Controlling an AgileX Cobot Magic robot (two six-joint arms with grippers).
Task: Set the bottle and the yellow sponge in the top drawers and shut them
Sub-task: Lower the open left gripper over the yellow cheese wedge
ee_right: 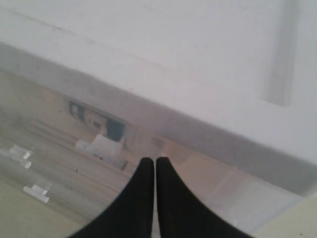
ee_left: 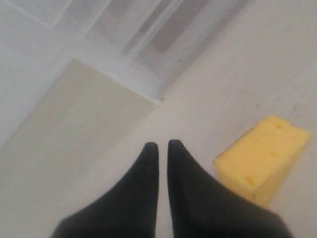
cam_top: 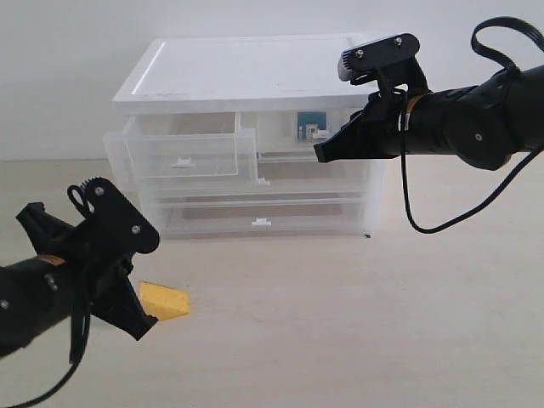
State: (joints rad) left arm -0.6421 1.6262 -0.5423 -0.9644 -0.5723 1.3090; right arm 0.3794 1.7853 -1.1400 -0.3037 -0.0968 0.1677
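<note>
The left gripper (cam_top: 146, 325) has its jaws pressed together with nothing between them. Its tip points down at the table (cam_top: 357, 323) in front of the cabinet (cam_top: 246, 72), well clear of the cabinet's face. The yellow sponge (cam_top: 166, 300) lies flat on the table just beside that tip, on the cabinet side of it. In the left wrist view the closed fingers (ee_left: 151, 163) stand apart from the sponge (ee_left: 262, 158), with a strip of bare table between them. The left arm comes in low over the table and tilts downward.

The right gripper (cam_top: 321, 155) is also pressed together and holds nothing; the right wrist view shows its tips (ee_right: 151, 161) meeting. Its tip is at the front of the cabinet, level with the top row, at the face of one top drawer (cam_top: 280, 132). Whether it touches the plastic cannot be told. The bottle (cam_top: 311, 126) lies inside that drawer, its teal label showing through the translucent front (ee_right: 106, 126), just beyond the tip. The right arm reaches in nearly level, and a black cable (cam_top: 425, 223) hangs in a loop beneath it.

The other top drawer (cam_top: 183, 153) stands pulled well out of the cabinet, above the sponge's stretch of table.
</note>
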